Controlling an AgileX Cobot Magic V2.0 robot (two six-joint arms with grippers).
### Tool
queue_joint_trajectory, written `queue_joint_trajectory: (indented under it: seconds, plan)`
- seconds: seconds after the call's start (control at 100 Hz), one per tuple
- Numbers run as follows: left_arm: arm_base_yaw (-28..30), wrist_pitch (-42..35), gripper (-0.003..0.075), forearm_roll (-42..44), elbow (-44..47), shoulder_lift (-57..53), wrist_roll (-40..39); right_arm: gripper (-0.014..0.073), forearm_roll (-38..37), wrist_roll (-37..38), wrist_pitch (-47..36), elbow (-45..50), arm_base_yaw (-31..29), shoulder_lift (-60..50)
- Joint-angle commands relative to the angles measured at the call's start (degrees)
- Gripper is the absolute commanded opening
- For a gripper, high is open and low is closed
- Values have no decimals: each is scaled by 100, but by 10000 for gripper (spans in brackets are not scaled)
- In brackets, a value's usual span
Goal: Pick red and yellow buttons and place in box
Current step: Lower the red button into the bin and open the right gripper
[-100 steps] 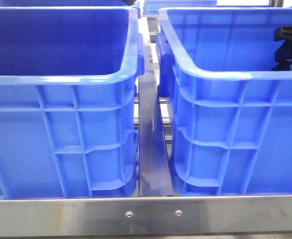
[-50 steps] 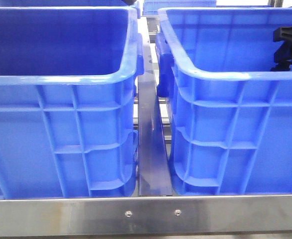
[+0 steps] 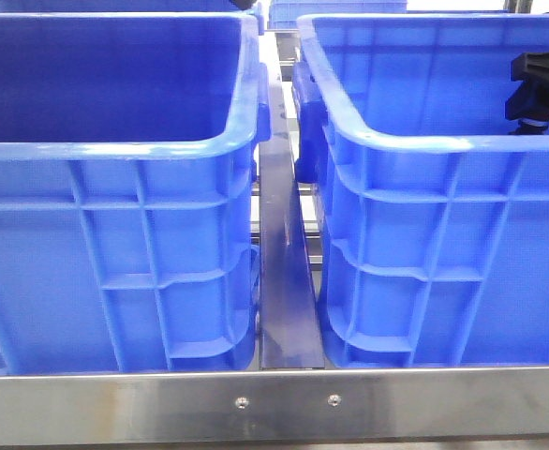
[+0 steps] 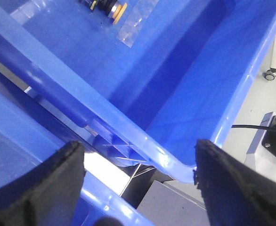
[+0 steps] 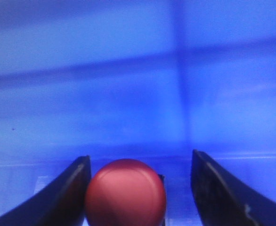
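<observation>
The red button (image 5: 125, 193) shows its round cap between the fingers of my right gripper (image 5: 140, 160). The cap touches one finger (image 5: 69, 188), and a gap separates it from the other, so the jaws stand open. In the front view the right gripper (image 3: 540, 89) hangs low inside the right blue box (image 3: 424, 141). The yellow button (image 4: 117, 10) lies on its side on the floor of a blue box (image 4: 142, 56). My left gripper (image 4: 139, 143) hovers open and empty above that box's rim, well away from the button. The front view shows only a dark tip of the left gripper, at its top edge.
A second, alike blue crate (image 3: 115, 150) stands at the left. A metal rail (image 3: 284, 272) runs between the crates, and a steel bar (image 3: 284, 403) runs along the front. A clear plastic scrap (image 4: 131, 30) lies beside the yellow button. Past the crate wall are grey floor and a caster (image 4: 271, 74).
In the front view the right gripper has shifted slightly left inside the right crate. The crates have not moved.
</observation>
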Motion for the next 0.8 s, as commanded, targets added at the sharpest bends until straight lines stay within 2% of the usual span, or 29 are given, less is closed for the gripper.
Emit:
queue_joint_trajectory:
  seconds: [0.0, 0.44, 0.56, 0.67, 0.79]
  plan:
    - [-41, -201, 473, -218, -199, -261, -16, 482, 103, -61, 209, -182, -27, -302]
    - [-41, -201, 473, -205, -199, -261, -16, 482, 37, -61, -53, 403, -27, -1404]
    - [-41, -212, 472, 36, -199, -261, -16, 465, 37, -61, -53, 693, -27, -1864]
    - [-27, -235, 417, 527, -199, -261, -110, 356, 37, -61, -53, 1031, -27, -2358]
    - [150, -360, 267, 832, -199, -261, -265, 150, 37, -61, -53, 1454, -27, -2936]
